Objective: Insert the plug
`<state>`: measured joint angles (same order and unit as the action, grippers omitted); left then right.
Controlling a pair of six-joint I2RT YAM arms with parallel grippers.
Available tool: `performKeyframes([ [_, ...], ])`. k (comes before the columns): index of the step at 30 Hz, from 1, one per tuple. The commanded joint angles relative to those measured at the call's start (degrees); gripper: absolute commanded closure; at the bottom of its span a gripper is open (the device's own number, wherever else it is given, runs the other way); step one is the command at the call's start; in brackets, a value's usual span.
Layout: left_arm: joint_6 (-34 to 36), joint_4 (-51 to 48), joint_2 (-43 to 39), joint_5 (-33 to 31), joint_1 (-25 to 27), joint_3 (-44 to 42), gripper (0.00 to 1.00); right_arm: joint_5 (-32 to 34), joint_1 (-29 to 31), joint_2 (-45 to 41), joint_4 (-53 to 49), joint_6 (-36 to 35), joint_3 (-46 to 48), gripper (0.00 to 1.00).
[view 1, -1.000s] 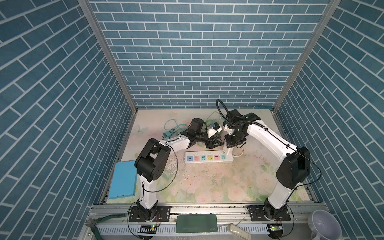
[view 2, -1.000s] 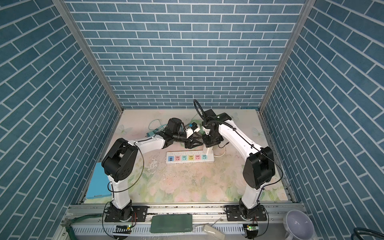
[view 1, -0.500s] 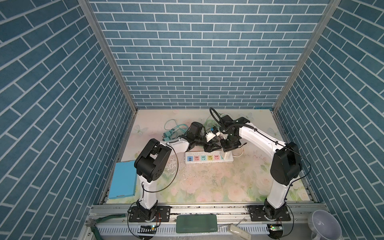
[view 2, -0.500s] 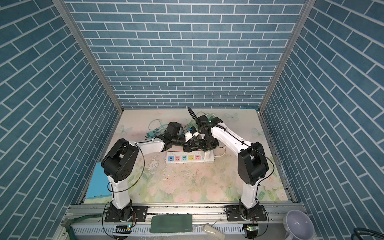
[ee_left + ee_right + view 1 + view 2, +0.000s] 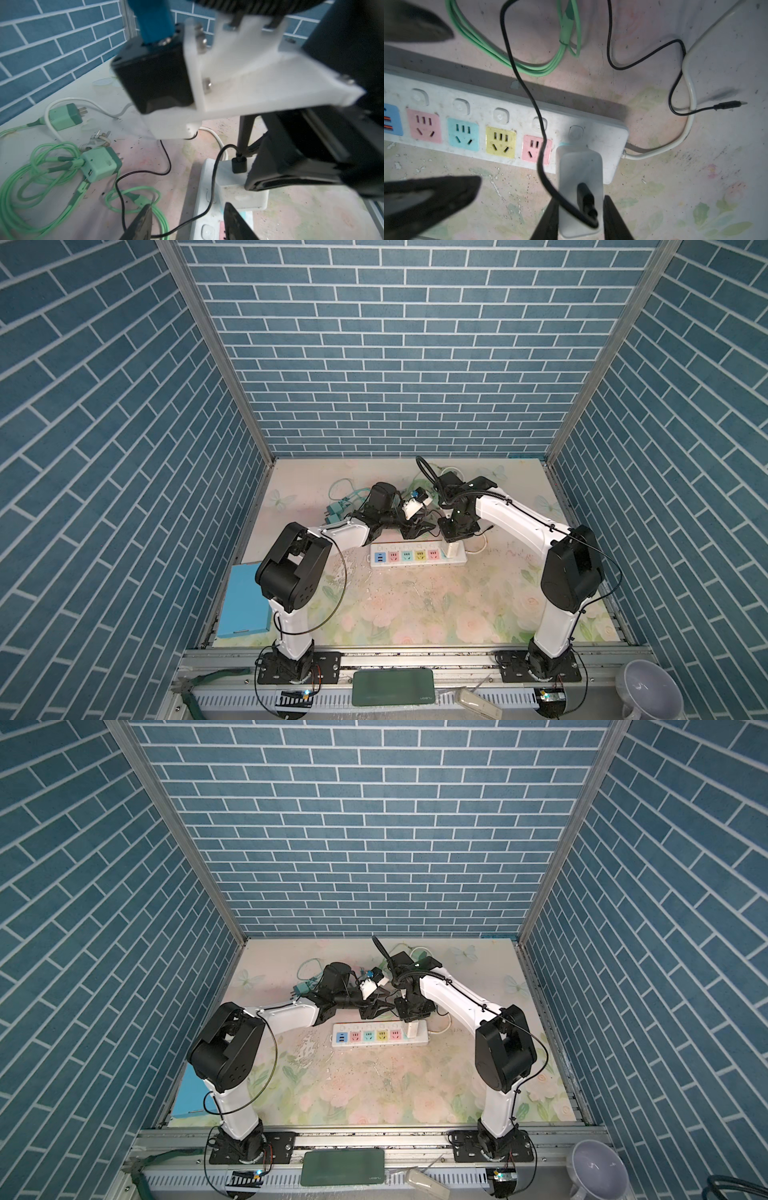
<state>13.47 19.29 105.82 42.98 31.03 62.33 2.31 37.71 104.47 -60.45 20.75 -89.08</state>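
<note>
White plug (image 5: 580, 182) upright at the end socket of the strip (image 5: 604, 133), right claw (image 5: 580, 200) clamped on its sides, black cable (image 5: 525, 87) trailing over the strip, left claw (image 5: 188, 205) spread and empty nearby, floral table (image 5: 415, 614).

White plug (image 5: 412, 1028) upright at power strip's (image 5: 422, 1038) right end, right gripper (image 5: 411, 1020) directly over it, left gripper (image 5: 379, 1011) just beside

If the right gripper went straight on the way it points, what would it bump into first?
Probably the power strip: the right gripper holds a white charger aimed at the strip's end, seemingly touching it.
</note>
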Motion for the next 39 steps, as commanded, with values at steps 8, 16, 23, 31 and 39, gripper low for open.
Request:
performKeyframes([
  [8,-4.2,6.16,-4.31,-5.52,-2.26,-4.43,0.44,1.42,0.52,-3.34,4.48,6.68,10.12,0.93],
  [16,-5.81,8.68,-4.39,-7.2,-2.62,-4.93,0.44,4.42,3.01,-3.32,4.17,8.98,11.35,0.94],
  [23,-6.09,10.08,-5.8,-8.77,-3.27,-6.03,0.43,7.84,5.0,-3.99,3.91,11.99,12.77,0.95],
  [31,-7.32,11.39,-7.28,-10.58,-3.93,-7.19,0.43,8.85,5.52,-4.0,3.67,13.43,13.93,0.95],
  [39,-7.65,11.74,-8.13,-11.34,-3.9,-7.66,0.43,8.74,5.7,-2.9,4.19,13.0,13.23,0.95],
])
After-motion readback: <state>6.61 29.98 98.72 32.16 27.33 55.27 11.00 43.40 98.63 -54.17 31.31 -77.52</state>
